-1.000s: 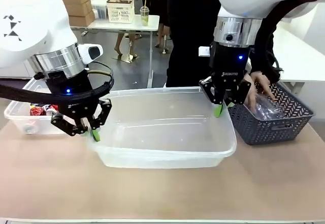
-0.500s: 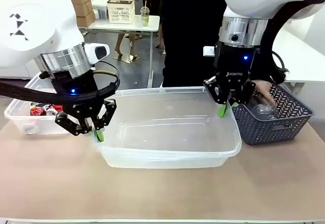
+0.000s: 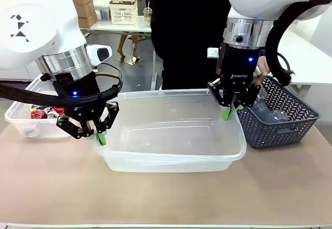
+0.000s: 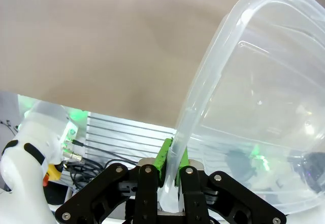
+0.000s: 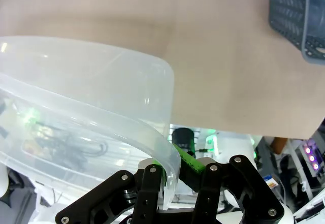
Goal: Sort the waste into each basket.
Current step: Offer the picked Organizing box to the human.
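Observation:
A large clear tub (image 3: 171, 162) is held up over the table with nothing in it. My left gripper (image 3: 100, 137) is shut on its left rim, which the left wrist view shows pinched between the green pads (image 4: 163, 157). At the tub's far right corner my right gripper (image 3: 227, 113) is shut on the rim, and the right wrist view has that rim (image 5: 152, 137) running into the jaws. A second clear tub (image 3: 21, 124) at the far left holds crushed red cans (image 3: 39, 113). Clear plastic bottles (image 3: 271, 113) lie in the dark lattice basket (image 3: 280, 131).
The lattice basket stands to the right of the large tub, with a gap between them. A person in black stands at the far edge behind the tub, one hand (image 3: 261, 67) raised behind my right arm. The bare tan tabletop (image 3: 166, 200) lies in front.
The large tub and both grippers shifted slightly to the right a second ago, then held still. The person's hand has come up out of the lattice basket.

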Robot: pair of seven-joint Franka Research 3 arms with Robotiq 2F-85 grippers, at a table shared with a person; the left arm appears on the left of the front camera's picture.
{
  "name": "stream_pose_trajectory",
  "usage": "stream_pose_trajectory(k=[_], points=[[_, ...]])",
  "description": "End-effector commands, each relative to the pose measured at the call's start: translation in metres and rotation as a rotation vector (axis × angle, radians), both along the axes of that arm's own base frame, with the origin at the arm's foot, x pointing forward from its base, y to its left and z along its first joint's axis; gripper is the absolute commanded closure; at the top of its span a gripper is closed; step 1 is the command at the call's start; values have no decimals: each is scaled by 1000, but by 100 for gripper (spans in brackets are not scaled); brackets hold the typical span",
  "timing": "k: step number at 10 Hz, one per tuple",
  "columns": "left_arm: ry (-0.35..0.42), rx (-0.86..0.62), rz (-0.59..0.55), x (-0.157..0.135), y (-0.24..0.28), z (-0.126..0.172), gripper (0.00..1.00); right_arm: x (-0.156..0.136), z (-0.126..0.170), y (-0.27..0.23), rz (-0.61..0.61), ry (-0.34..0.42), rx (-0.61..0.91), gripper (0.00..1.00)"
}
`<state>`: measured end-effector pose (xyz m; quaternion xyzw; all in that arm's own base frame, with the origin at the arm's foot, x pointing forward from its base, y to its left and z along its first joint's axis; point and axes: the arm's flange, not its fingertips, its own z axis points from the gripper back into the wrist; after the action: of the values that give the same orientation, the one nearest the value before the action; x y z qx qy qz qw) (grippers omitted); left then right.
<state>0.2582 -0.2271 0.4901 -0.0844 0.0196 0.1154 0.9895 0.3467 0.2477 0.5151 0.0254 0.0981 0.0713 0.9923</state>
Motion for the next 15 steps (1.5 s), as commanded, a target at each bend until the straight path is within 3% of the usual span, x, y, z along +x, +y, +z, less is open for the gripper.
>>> stream_pose_trajectory(k=[1, 15], points=[[3, -1, 20, 6, 2, 1, 100, -8, 1, -2, 2, 2, -3, 100], [3, -1, 20, 6, 2, 1, 100, -8, 1, -2, 2, 2, -3, 100]])
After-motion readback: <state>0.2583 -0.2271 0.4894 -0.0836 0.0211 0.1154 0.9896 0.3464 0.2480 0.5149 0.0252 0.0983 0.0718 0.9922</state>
